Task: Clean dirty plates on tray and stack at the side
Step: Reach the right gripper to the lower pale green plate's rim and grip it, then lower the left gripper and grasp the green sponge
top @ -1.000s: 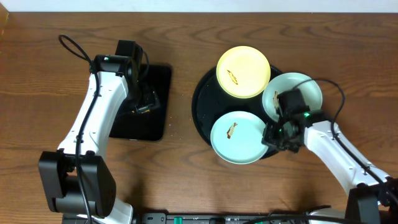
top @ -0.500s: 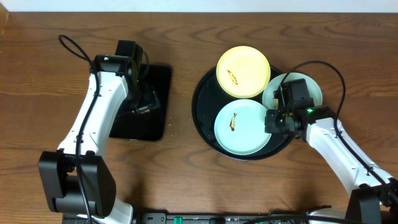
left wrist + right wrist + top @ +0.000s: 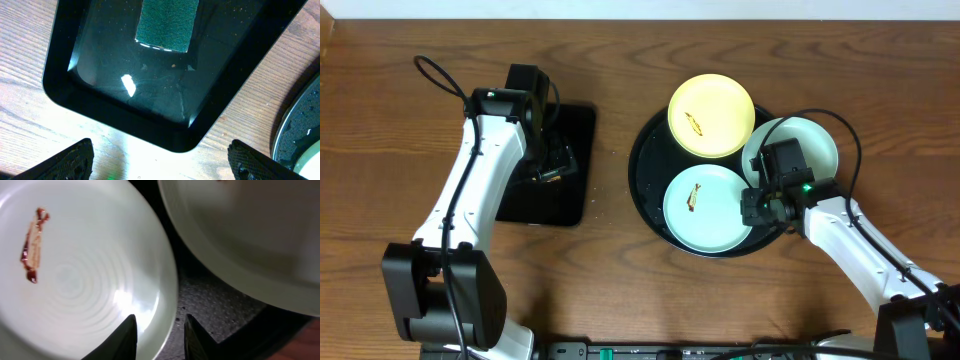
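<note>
**A:** Where are the plates?

**B:** All three are on the round black tray [image 3: 642, 170]. The yellow plate [image 3: 711, 115] sits at the tray's far side, overhanging its rim, with a brown smear near its middle. One mint plate [image 3: 708, 207] lies in the tray's near half and is smeared too. The other mint plate [image 3: 817, 143] is on the tray's right side, partly under the right arm.

**A:** And the right hand?

**B:** The right hand [image 3: 159, 339] is inside the tray, at the right edge of the near mint plate. Its fingers [image 3: 127, 337] are a little apart with the plate's rim between them — one over the plate, the other over the tray's speckled floor. I can't tell whether either one touches the rim.

**A:** The left one?

**B:** The left hand [image 3: 160, 167] is well to the left of the tray, fingers spread wide and holding nothing — it hangs above the middle of a rectangular black tray [image 3: 100, 100] on the wooden counter [image 3: 30, 125]. A green sponge [image 3: 166, 22] lies at that tray's far end.
</note>
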`<action>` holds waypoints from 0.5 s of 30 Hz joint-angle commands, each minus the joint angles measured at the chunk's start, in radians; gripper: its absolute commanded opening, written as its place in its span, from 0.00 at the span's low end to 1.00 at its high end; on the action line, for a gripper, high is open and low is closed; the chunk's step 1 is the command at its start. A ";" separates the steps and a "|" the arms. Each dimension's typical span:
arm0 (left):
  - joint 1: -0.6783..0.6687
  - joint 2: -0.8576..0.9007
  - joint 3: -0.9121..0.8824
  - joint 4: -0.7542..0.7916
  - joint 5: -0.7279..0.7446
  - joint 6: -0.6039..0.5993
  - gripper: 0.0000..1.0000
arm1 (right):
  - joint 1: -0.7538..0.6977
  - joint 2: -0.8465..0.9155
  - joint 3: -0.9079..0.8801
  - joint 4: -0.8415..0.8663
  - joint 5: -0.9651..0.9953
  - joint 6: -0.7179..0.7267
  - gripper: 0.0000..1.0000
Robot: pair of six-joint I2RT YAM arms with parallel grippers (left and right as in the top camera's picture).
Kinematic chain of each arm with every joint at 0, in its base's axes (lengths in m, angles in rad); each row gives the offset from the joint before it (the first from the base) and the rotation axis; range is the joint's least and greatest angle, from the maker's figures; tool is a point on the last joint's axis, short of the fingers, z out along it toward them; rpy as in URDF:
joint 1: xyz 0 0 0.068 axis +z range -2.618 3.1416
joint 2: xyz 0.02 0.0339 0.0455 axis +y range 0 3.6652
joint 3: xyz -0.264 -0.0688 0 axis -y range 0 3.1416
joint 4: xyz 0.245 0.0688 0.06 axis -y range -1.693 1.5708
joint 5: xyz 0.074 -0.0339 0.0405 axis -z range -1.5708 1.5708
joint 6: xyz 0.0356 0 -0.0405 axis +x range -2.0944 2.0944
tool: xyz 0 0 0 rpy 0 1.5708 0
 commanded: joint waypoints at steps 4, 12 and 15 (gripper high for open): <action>0.002 0.000 -0.009 -0.002 -0.008 -0.005 0.87 | 0.006 -0.008 -0.042 0.018 0.026 -0.003 0.32; 0.002 0.000 -0.009 0.004 -0.009 -0.005 0.87 | 0.006 -0.008 -0.133 0.132 0.025 0.068 0.19; 0.003 0.000 -0.009 0.012 -0.011 -0.005 0.86 | 0.006 -0.008 -0.138 0.143 0.018 0.068 0.19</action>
